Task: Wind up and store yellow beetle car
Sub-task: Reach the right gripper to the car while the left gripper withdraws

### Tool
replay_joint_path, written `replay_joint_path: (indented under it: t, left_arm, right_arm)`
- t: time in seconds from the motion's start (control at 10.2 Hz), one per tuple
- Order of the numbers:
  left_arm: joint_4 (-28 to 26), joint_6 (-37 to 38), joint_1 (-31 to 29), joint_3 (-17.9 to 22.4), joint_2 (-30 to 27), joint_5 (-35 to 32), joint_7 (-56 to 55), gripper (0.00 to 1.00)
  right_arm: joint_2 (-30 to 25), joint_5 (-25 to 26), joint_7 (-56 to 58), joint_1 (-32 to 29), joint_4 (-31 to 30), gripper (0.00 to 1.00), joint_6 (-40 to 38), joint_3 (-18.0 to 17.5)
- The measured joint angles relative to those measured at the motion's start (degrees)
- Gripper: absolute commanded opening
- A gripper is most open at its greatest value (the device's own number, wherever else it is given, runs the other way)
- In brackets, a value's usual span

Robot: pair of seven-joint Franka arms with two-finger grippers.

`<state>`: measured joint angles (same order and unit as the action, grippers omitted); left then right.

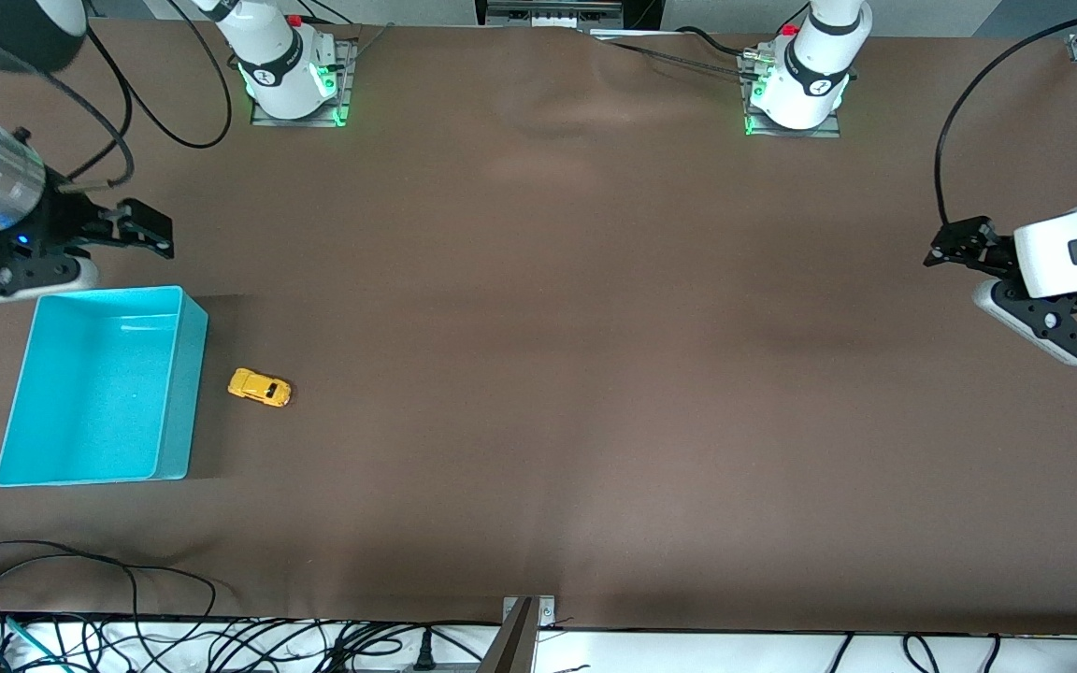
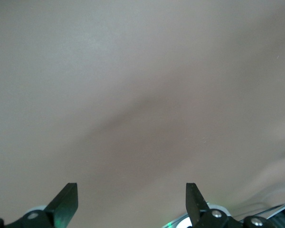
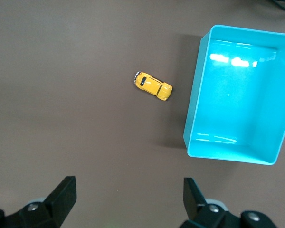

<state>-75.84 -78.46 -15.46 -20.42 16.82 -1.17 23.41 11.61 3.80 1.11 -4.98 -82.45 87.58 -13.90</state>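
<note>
Yellow beetle car (image 1: 259, 388) beside turquoise bin (image 1: 174, 411); right gripper (image 1: 148, 230) and left gripper (image 1: 954, 245) aloft, jaws seemingly spread, empty.

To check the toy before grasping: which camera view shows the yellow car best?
The right wrist view: the yellow beetle car appears largest there, unobstructed, beside the turquoise bin. The front view shows it small. The left wrist view shows none of it.

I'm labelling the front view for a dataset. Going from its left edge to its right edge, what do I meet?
Right gripper → turquoise bin → yellow car → left gripper. The right gripper partly overlaps the bin's span; both grippers are open.
</note>
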Motion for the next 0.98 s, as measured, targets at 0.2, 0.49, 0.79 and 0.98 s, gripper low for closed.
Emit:
replay_joint_path:
  t: [0.2, 0.49, 0.79, 0.98]
  left_arm:
    - [0.5, 0.8, 0.0, -3.1, -2.8, 0.2, -7.8, 1.00]
    - [-1.9, 0.9, 8.1, 2.4, -8.2, 0.6, -13.8, 1.00]
    - [-11.0, -6.1, 17.0, 12.5, -15.1, 1.5, -14.0, 1.00]
    - [-17.7, -9.5, 20.9, 18.2, -19.6, 1.6, -14.0, 1.00]
  right_arm:
    - [2.3, 0.1, 0.0, 0.2, 0.0, 1.00, 1.0, -0.1]
    - [6.3, 0.3, 1.4, 0.6, -0.1, 1.00, 3.8, -0.1]
    - [10.5, 0.3, 7.8, 1.3, -0.2, 1.00, 5.4, -0.2]
    - [14.6, 0.3, 18.9, 1.1, -0.3, 1.00, 9.7, 0.0]
